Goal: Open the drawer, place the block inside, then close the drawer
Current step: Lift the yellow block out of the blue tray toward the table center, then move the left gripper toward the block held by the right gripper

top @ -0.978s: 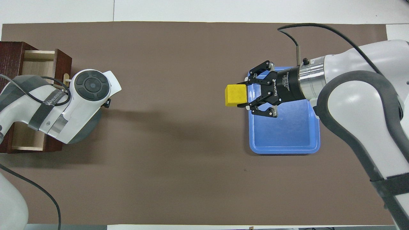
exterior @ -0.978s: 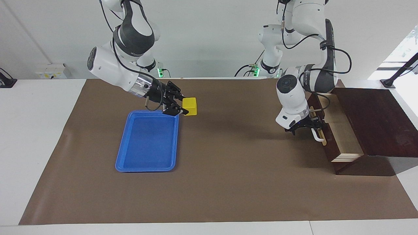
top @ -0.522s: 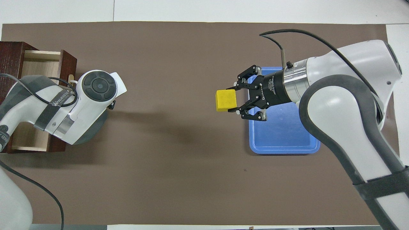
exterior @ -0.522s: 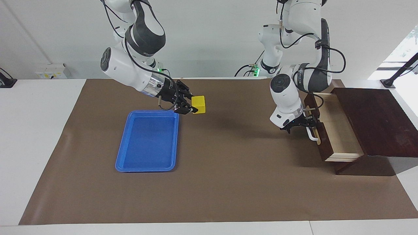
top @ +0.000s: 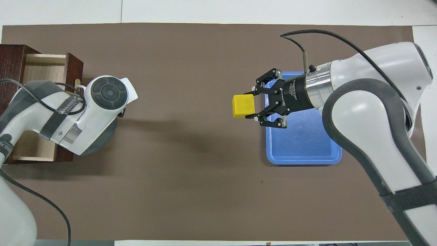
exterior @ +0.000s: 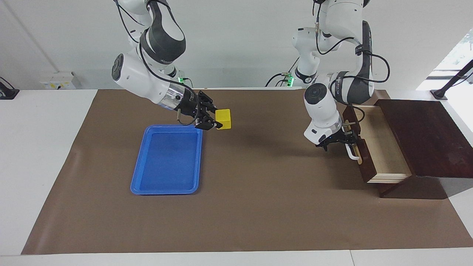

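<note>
The yellow block (exterior: 223, 119) (top: 243, 106) hangs in the air over the brown mat, just off the blue tray's corner. My right gripper (exterior: 218, 119) (top: 253, 105) is shut on it, one fingertip on each side. The dark drawer (exterior: 364, 155) (top: 73, 65) stands pulled out of its wooden box (exterior: 425, 136), and its pale interior (exterior: 384, 147) shows nothing in it. My left gripper (exterior: 342, 142) is at the white handle (exterior: 351, 151) with its fingers open about the bar. In the overhead view its own wrist hides it.
The flat blue tray (exterior: 166, 159) (top: 304, 143) lies on the brown mat (exterior: 258, 207) at the right arm's end, with nothing in it. The wooden box sits at the left arm's end of the table.
The drawer has slid farther out of its box, with my left gripper at the handle. My right gripper has carried the block a little way toward the middle of the table.
</note>
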`<state>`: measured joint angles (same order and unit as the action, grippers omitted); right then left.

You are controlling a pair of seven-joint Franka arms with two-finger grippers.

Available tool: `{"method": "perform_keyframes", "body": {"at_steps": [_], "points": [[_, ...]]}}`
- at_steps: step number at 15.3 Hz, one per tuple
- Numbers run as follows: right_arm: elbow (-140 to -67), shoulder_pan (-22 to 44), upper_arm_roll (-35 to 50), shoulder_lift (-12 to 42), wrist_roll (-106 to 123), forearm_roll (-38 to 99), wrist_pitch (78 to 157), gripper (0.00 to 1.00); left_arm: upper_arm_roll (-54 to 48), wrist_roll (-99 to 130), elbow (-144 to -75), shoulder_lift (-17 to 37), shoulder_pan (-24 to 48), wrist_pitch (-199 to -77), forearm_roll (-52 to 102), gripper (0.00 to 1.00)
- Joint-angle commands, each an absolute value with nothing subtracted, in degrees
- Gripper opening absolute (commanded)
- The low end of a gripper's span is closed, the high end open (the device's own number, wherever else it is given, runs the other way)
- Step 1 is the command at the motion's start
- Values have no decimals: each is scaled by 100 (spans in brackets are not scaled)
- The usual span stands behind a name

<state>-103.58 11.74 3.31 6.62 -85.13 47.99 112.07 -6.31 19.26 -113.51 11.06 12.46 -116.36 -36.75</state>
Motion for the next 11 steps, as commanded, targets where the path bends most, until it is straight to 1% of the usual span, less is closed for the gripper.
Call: {"method": "perform_keyframes", "body": {"at_steps": [1, 7, 11], "points": [[-10213, 1116, 360, 721, -8675, 4632, 11118, 0, -598, 1951, -11329, 1072, 1459, -11514, -3498, 100], [-10213, 1099, 360, 729, -8666, 4570, 11118, 0, -606, 1863, -11198, 1037, 1433, -11444, -3489, 100], [-10222, 1107, 360, 721, -8666, 4570, 11109, 0, -615, 1854, -10829, 1002, 1468, -11066, -3121, 100]]}}
